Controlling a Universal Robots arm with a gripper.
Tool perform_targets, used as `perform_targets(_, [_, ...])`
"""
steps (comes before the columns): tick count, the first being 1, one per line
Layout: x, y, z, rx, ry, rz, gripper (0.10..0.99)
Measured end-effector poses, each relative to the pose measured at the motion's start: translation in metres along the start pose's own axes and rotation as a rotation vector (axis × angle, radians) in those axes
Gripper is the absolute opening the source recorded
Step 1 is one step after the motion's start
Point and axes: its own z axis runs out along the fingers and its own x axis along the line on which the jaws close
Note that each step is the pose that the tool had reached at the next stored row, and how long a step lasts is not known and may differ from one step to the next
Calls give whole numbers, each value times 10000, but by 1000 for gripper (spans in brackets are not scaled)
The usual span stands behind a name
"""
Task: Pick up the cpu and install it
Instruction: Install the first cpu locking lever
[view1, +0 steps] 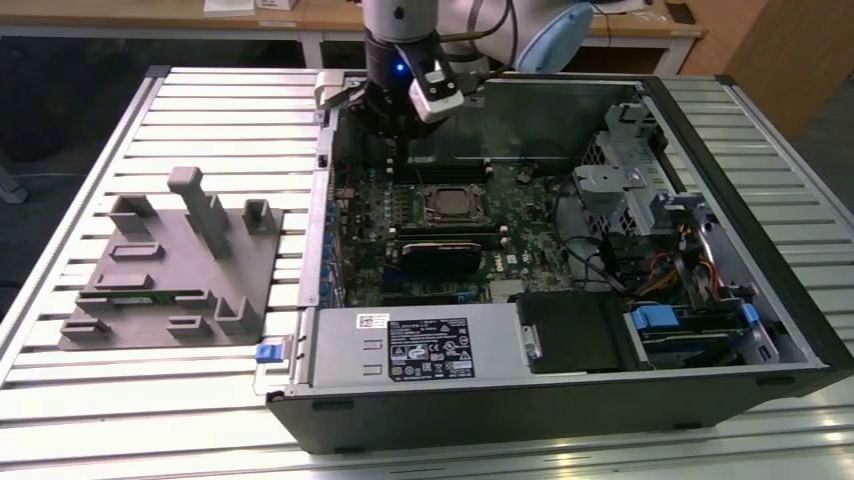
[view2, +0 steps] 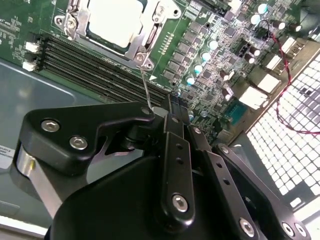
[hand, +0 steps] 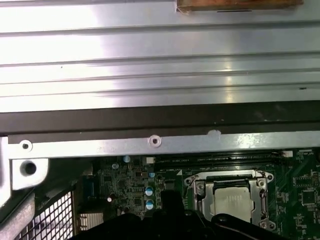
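Note:
The cpu (view1: 450, 203) lies flat in its socket on the green motherboard (view1: 400, 270) inside the open computer case. Its pale metal top shows in both wrist views (view2: 114, 20) (hand: 231, 200), framed by the socket's metal bracket. My gripper (view1: 398, 165) hangs just off the socket's corner, toward the exterior view's left and the back of the case. Its black fingers (view2: 172, 130) stand together with nothing wide between them. The thin wire socket lever (view2: 145, 87) rises to end right at my fingertips; it is not clamped there.
A grey fixture (view1: 174, 270) with upright posts lies on the slatted table at the exterior view's left. A white-labelled grey box (view1: 420, 345) sits at the case's front. Drive bays and cables (view1: 667, 270) crowd the right side. Dark memory slots (view2: 95, 70) run beside the socket.

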Motion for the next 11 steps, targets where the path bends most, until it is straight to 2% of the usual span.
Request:
perform_targets(6, [-76,15,2,0,0,1,106])
perform_targets(11, [-229,28,5,0,1,0,106])
